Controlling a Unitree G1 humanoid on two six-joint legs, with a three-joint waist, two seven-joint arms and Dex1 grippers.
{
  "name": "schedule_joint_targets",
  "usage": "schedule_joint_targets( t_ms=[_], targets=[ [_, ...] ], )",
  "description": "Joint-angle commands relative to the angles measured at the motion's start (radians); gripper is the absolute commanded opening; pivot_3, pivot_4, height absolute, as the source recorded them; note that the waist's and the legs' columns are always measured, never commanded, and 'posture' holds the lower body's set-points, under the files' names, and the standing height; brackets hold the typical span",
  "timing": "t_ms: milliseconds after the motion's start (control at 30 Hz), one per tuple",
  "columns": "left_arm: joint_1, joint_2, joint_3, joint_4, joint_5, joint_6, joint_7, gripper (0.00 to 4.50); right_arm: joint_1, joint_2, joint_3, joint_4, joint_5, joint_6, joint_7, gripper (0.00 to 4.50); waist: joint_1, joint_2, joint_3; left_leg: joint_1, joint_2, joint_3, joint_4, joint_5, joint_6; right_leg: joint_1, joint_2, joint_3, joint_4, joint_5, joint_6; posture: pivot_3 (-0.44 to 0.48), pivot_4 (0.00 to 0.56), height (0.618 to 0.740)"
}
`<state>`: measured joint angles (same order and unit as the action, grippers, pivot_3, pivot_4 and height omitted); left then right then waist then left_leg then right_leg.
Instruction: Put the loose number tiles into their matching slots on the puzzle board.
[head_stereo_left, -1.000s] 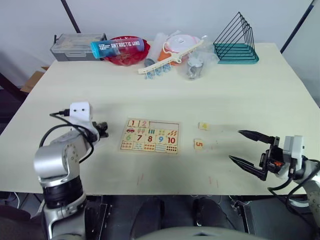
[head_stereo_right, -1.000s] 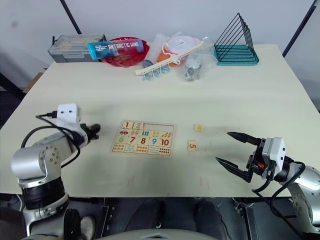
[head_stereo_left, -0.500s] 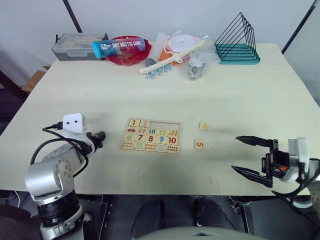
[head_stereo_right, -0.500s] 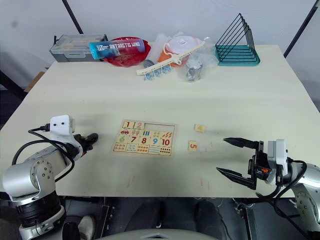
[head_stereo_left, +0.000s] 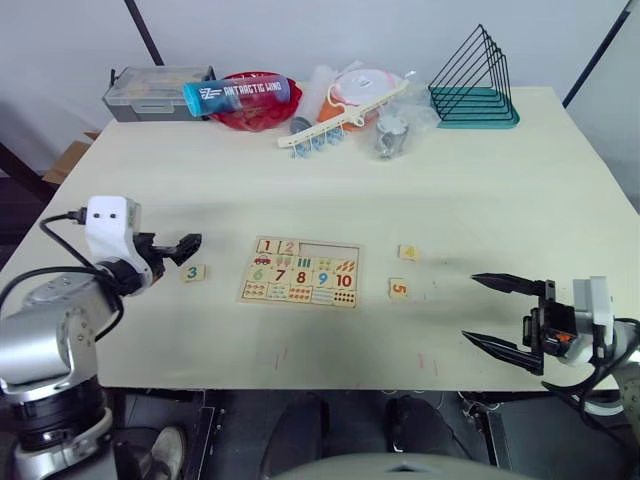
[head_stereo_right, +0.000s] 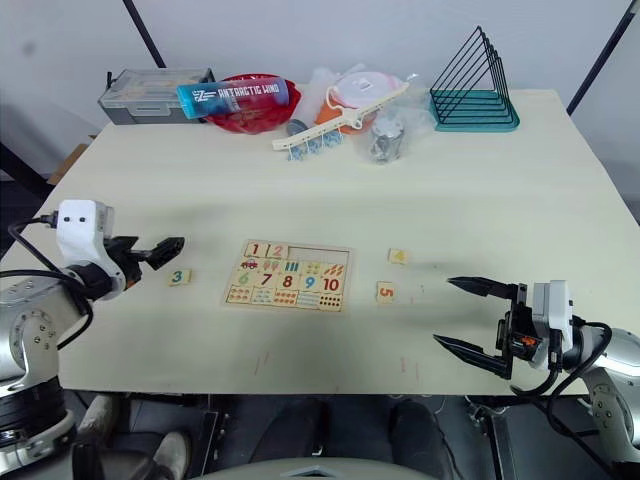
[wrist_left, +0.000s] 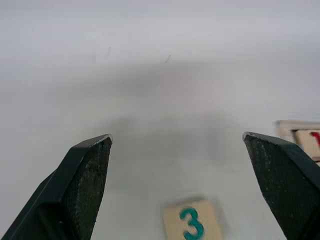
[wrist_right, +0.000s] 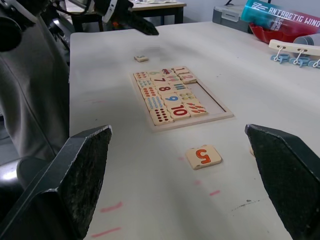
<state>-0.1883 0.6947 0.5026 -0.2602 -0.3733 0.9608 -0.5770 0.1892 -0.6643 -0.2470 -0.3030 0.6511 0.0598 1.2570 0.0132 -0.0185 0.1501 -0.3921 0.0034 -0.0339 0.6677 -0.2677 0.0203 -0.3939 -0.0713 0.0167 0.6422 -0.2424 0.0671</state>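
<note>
Three loose number tiles lie on the desk, off the puzzle board (head_stereo_left: 301, 272), whose top row holds 1 and 2 with three matching slots (head_stereo_left: 328, 250) bare. The 3 tile (head_stereo_left: 193, 272) sits just beside the board on its left-edge side, and the left claw (head_stereo_left: 176, 246) hangs wide just behind it. The 4 tile (head_stereo_left: 408, 252) and 5 tile (head_stereo_left: 398, 288) lie near each other toward the right edge of the desk, with the right claw (head_stereo_left: 492, 312), also spread wide and empty, near the front edge beyond them. The likely trouble is the flatness of the tiles: a finger coming down on one edge of the 3 could push it along the smooth desk or tip it instead of gripping it, and a tile carried crooked may catch on the slot rim or knock the seated 2. Nothing blocks either approach. The clutter, namely a grey box (head_stereo_left: 155, 92), blue bottle (head_stereo_left: 240, 93), red bowl (head_stereo_left: 255, 103), clips and wire rack (head_stereo_left: 475, 85), stands along the far edge, well apart from the work.
</note>
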Motion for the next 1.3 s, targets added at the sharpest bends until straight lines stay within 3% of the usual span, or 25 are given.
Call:
schedule_joint_targets(
  t_ms=[33,300,533,667,800,1133,1167,1200,1300],
  targets=[
    [0.020,0.079,-0.033,0.143,-0.011,-0.260,-0.231,4.43,-0.005,0.010,-0.004,-0.031,0.004,-0.019,-0.015,4.50,0.000,0.000,0.000,0.000,0.000,0.000,0.000,0.000,0.000,0.000,0.000,0.000,0.000,-0.001,-0.002,0.000,0.150,0.740],
    [-0.106,0.257,-0.227,0.686,0.098,-0.780,-0.659,4.43,0.002,0.039,0.011,-0.060,-0.014,-0.029,-0.052,4.50,0.001,0.001,0.000,-0.001,0.000,0.001,0.000,0.000,0.001,0.000,0.000,-0.001,0.000,-0.001,-0.002,0.000,0.150,0.740],
    [-0.248,0.313,-0.364,1.064,0.182,-1.141,-0.962,4.43,0.008,0.037,0.002,-0.077,-0.012,-0.033,-0.074,4.50,-0.001,0.000,0.000,-0.001,0.000,0.005,0.000,0.000,0.001,-0.001,0.001,-0.002,0.000,0.000,0.001,0.000,0.150,0.740],
    [-0.338,0.313,-0.430,1.238,0.244,-1.314,-1.031,4.43,0.010,0.035,0.001,-0.080,-0.012,-0.034,-0.080,4.50,-0.001,0.000,0.000,-0.002,0.000,0.005,0.000,0.000,0.001,-0.001,0.001,-0.002,0.000,0.000,0.001,0.000,0.150,0.740],
    [-0.416,0.292,-0.461,1.347,0.279,-1.381,-1.037,4.43,0.011,0.034,0.002,-0.084,-0.012,-0.034,-0.085,4.50,0.001,0.000,0.000,-0.002,0.000,0.004,0.001,0.000,0.001,-0.001,0.001,-0.003,0.001,0.000,0.001,0.000,0.150,0.740],
    [-0.463,0.272,-0.516,1.448,0.333,-1.461,-1.037,4.43,0.027,0.026,-0.005,-0.097,-0.008,-0.030,-0.091,4.50,-0.002,0.000,0.000,-0.002,0.000,0.004,0.001,0.000,0.001,-0.001,0.001,-0.003,0.001,0.000,0.001,0.000,0.150,0.740],
    [-0.463,0.271,-0.519,1.452,0.335,-1.461,-1.037,4.07,0.024,0.025,-0.005,-0.097,-0.008,-0.028,-0.092,4.50,-0.002,0.000,0.000,-0.002,0.000,0.004,0.001,0.000,0.001,-0.001,0.001,-0.003,0.002,0.000,0.001,0.000,0.150,0.740],
    [-0.463,0.270,-0.522,1.456,0.335,-1.457,-1.037,4.07,0.021,0.024,-0.004,-0.096,-0.007,-0.027,-0.091,4.50,-0.002,0.000,0.000,-0.002,0.000,0.004,0.001,0.000,0.001,-0.001,0.001,-0.003,0.002,0.000,0.001,0.000,0.150,0.740],
    [-0.458,0.266,-0.521,1.465,0.342,-1.464,-1.034,2.87,0.014,0.020,-0.003,-0.092,-0.007,-0.026,-0.090,4.50,-0.001,0.003,-0.001,-0.001,0.000,0.004,0.001,0.000,0.001,0.000,0.001,-0.003,0.002,0.000,0.001,0.000,0.150,0.740]
  ],
)
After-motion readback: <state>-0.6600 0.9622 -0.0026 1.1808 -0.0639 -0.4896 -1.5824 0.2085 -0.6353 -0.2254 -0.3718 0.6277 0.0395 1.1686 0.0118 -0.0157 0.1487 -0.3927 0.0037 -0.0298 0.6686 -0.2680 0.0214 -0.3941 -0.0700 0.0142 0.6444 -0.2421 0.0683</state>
